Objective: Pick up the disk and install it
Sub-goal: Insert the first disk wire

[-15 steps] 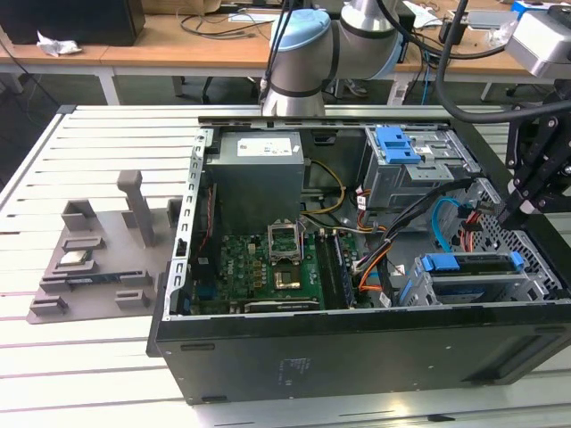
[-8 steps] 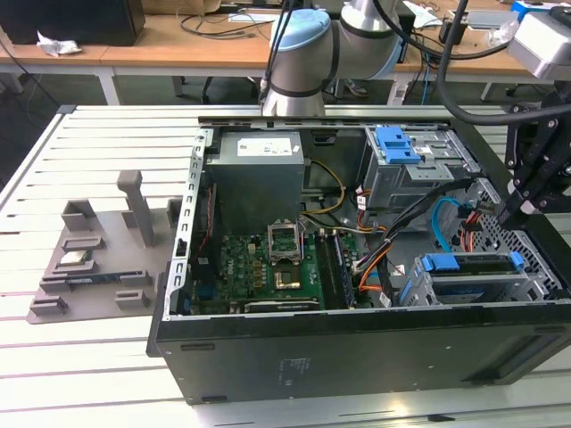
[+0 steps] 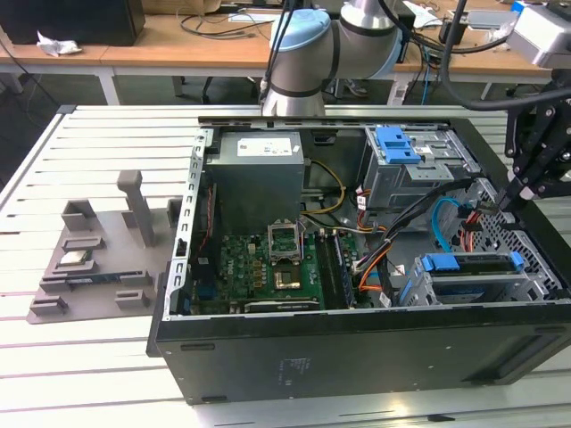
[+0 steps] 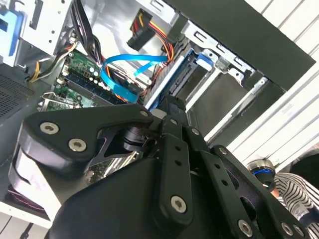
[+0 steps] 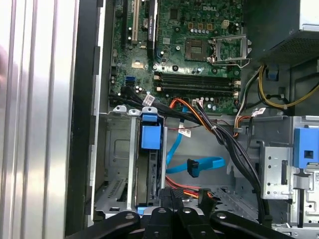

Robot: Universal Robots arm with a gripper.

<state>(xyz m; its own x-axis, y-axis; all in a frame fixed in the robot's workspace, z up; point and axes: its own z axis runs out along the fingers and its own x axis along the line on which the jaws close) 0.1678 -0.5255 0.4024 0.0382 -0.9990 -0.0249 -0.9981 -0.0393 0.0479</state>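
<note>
The claw (image 3: 517,198) (image 5: 177,199) hangs over one end of the open computer case (image 3: 357,357), clenched with nothing between its fingers. Just under its tips the disk (image 3: 477,264) (image 5: 151,135) stands on edge in the drive cage (image 3: 464,290), the blue tab of its bracket at the end farthest from the claw; whether the tips touch it I cannot tell. A loose blue cable (image 5: 199,164) lies near the claw, the motherboard (image 3: 259,267) lies beyond the disk, and a grey fixture tray (image 3: 98,259) sits well apart on the bench (image 3: 107,134), across the case from the claw

Slatted table (image 3: 89,374): computer case (image 3: 357,355), grey fixture (image 3: 134,267).
</note>
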